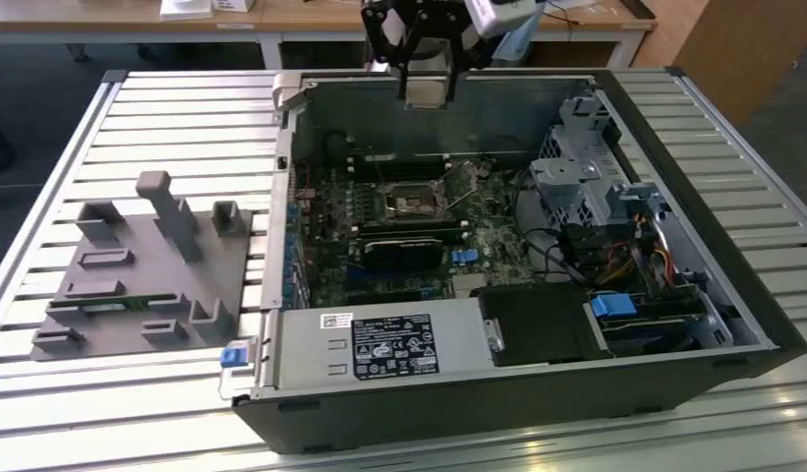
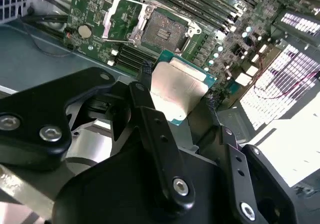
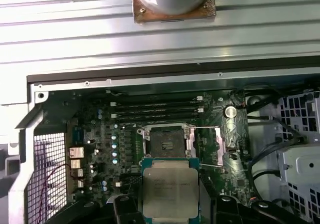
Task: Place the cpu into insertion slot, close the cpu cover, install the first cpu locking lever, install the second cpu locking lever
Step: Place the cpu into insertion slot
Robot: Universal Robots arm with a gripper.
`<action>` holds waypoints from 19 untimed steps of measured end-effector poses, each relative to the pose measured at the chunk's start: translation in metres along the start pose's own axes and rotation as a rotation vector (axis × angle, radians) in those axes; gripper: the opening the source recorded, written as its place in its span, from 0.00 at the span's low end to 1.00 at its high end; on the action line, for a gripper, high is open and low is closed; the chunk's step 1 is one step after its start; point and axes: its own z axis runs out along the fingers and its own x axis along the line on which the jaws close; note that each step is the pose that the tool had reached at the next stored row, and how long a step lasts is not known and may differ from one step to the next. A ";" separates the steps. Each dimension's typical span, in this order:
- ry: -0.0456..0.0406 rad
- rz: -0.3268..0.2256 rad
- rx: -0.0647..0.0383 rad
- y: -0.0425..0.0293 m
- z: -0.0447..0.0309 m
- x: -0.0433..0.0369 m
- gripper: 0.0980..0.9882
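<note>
The black two-fingered hand (image 3: 172,204) is closed on the small flat square cpu with its dull silver-grey metal top (image 3: 170,186), one finger (image 2: 150,114) against each of two opposite edges, so the chip is carried clear of the board with its metal face towards the first wrist view's camera. In the exterior view the hand hangs above the far wall of the open black computer case (image 1: 508,413), which lies on its side on a slatted silver metal worktop (image 1: 180,118).

Inside the case, on the green motherboard (image 3: 100,134), the square insertion slot with dark frame and tan-gold contact field (image 3: 167,143) lies bare, with no chip in it. The thin grey metal cpu cover, a square frame plate with a large window (image 3: 219,145), is swung open and sits just beside the slot (green board shows through its window). How the locking levers stand cannot be told.

The long dark memory slots (image 3: 155,107) run parallel along another side of the socket. On the worktop, towards the exterior view's left and well apart from the hand, stands a grey plastic fixture with upright posts (image 1: 141,275)
</note>
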 end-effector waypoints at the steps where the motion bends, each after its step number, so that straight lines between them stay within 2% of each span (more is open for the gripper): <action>1: -0.0015 0.017 0.000 0.0000 0.0001 0.0000 0.49; 6: -0.0089 0.100 -0.002 -0.0001 0.0004 0.0000 0.49; 9: -0.0111 0.124 -0.002 -0.0001 0.0006 0.0002 0.49; 19: -0.0116 0.129 -0.002 -0.0003 0.0029 0.0002 0.49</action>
